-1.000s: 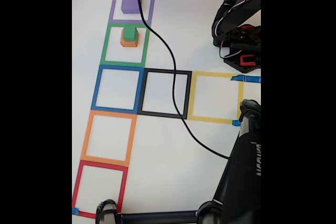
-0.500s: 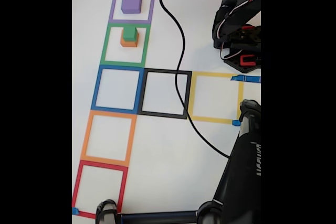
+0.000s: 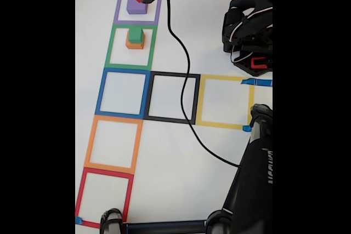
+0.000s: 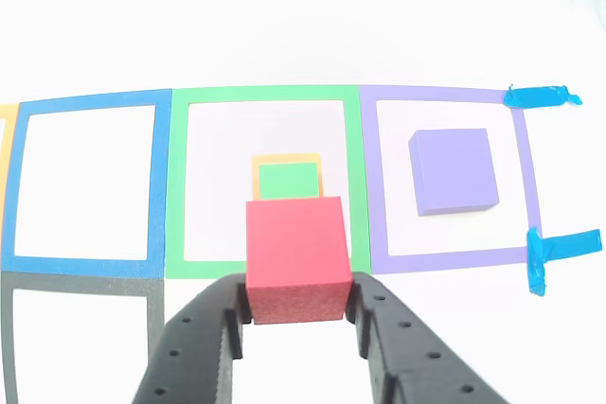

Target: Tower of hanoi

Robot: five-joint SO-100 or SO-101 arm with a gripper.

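Currently four blocks: one red block (image 4: 294,257) clamped between the fingers of the gripper (image 4: 294,314), held above the sheet; one purple block (image 4: 454,171) alone in the purple tape square (image 4: 524,163); one green block (image 4: 289,180) stacked on one orange block (image 4: 286,160) inside the green tape square (image 4: 178,182).

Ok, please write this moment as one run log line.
gripper: shut on red block | held above table | green block on orange block | purple block alone in purple square

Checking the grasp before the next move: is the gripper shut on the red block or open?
Shut on it: the gripper has a finger pressed against each side of the red block, which is held clear of the table.
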